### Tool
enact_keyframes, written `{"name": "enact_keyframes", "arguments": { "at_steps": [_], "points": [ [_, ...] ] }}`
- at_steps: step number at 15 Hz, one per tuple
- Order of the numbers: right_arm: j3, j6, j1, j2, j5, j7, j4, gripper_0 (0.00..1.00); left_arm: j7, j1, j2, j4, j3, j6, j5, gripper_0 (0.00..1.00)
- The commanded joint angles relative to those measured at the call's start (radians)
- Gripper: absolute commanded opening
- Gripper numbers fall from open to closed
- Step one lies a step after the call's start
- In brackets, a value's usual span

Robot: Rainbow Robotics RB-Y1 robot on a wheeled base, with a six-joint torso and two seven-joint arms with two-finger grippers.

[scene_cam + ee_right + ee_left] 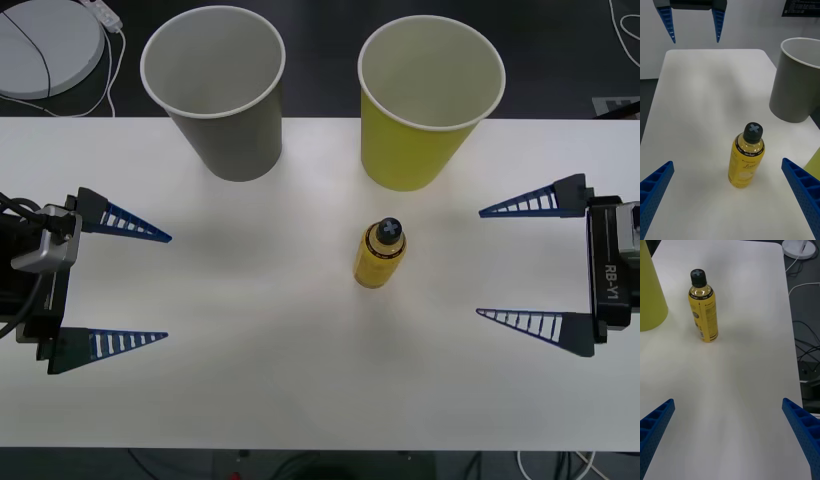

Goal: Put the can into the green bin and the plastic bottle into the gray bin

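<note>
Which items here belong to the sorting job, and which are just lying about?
Job items:
- small clear plastic bottle of yellow drink
- large gray paper cup bin
- large yellow-green paper cup bin

Lying about:
- round white disc
- white cable

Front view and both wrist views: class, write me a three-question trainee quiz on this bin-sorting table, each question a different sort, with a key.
1. True or false: the plastic bottle stands upright on the white table, touching neither bin.
2. Multiple choice: the bottle stands nearest to
A. the gray bin
B. the green bin
C. the left gripper
3. Fill in: the right gripper and the left gripper both have their fingers ____.

Key
1. True. Bare table shows between it and both bins.
2. B. It stands just in front of the green bin, toward the robot.
3. Open. Both grippers hold nothing.
</note>
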Motion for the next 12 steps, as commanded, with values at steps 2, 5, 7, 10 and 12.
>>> {"name": "enact_keyframes", "arguments": {
  "at_steps": [2, 5, 7, 10, 12],
  "points": [
    [0.000, 0.062, 0.060, 0.033, 0.001, 0.023, 0.001, 1.00, 0.000, 0.000, 0.000, 0.000, 0.000, 0.000, 0.000, 1.00],
    [0.000, 0.135, 0.103, 0.065, 0.001, 0.035, 0.004, 1.00, 0.000, 0.000, 0.000, 0.000, 0.000, 0.000, 0.000, 1.00],
    [0.000, 0.181, 0.128, 0.091, 0.001, 0.040, 0.012, 1.00, 0.000, 0.000, 0.000, 0.000, 0.000, 0.000, 0.000, 1.00],
    [0.000, 0.236, 0.161, 0.123, 0.003, 0.043, 0.023, 1.00, 0.000, 0.000, 0.000, 0.000, 0.000, 0.000, 0.000, 1.00],
    [0.000, 0.259, 0.180, 0.148, 0.009, 0.045, 0.026, 1.00, 0.000, 0.000, 0.000, 0.000, 0.000, 0.000, 0.000, 1.00]
  ]
}}
